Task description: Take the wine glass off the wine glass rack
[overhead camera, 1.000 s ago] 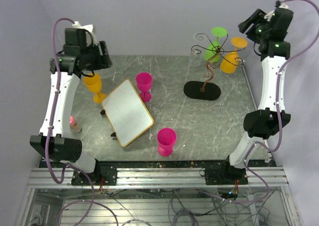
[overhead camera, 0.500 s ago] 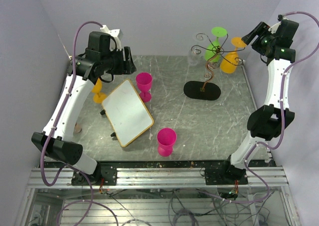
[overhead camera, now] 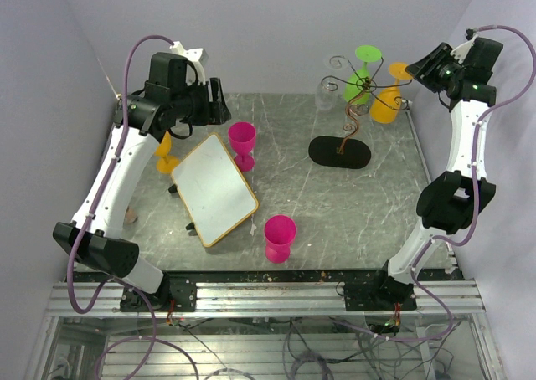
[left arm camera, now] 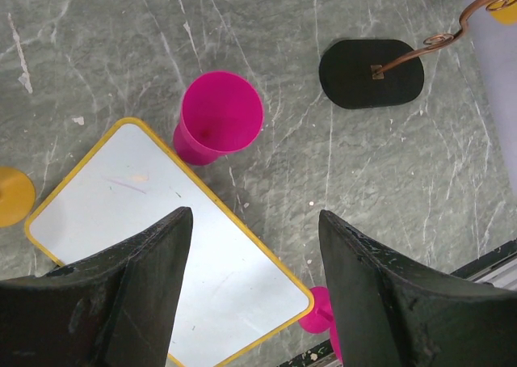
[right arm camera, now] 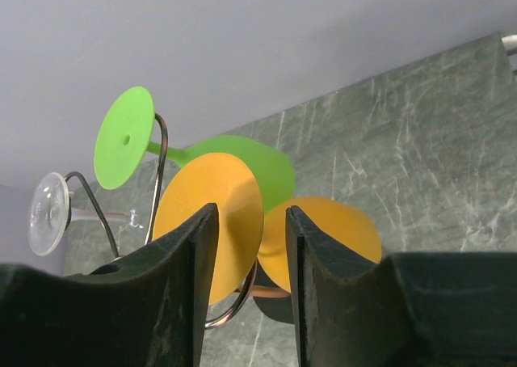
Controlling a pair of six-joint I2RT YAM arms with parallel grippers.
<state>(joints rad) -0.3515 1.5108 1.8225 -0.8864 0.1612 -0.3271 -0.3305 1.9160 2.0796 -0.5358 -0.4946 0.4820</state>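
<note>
I have the right gripper point(right arm camera: 252, 215) up at the far right corner, level with the top of the rack point(overhead camera: 339, 152), which stands on the far right of the counter point(overhead camera: 360, 204). Three glasses hang upside down from its curled arms. The orange glass point(right arm camera: 323, 234) is nearest my gripper, the green glass point(right arm camera: 242, 161) is behind it to the left, and the clear glass point(right arm camera: 47, 212) is farther left.

The right gripper's jaws stand a narrow gap apart and clamp nothing. Through the gap I see the orange foot and bowl, so I judge that this is the glass to take.

To do this well I would line the gap up on the stem, between foot and bowl, not on the disc's edge. I would close gently, then slide the glass out along its wire arm, the way the curl opens. Pulling straight down would catch the foot on the wire. The rack looks light and could tip, and the green glass hangs close enough to be knocked.

The left gripper point(left arm camera: 254, 215) hangs wide open and empty over the left of the counter, well apart from the rack.
</note>
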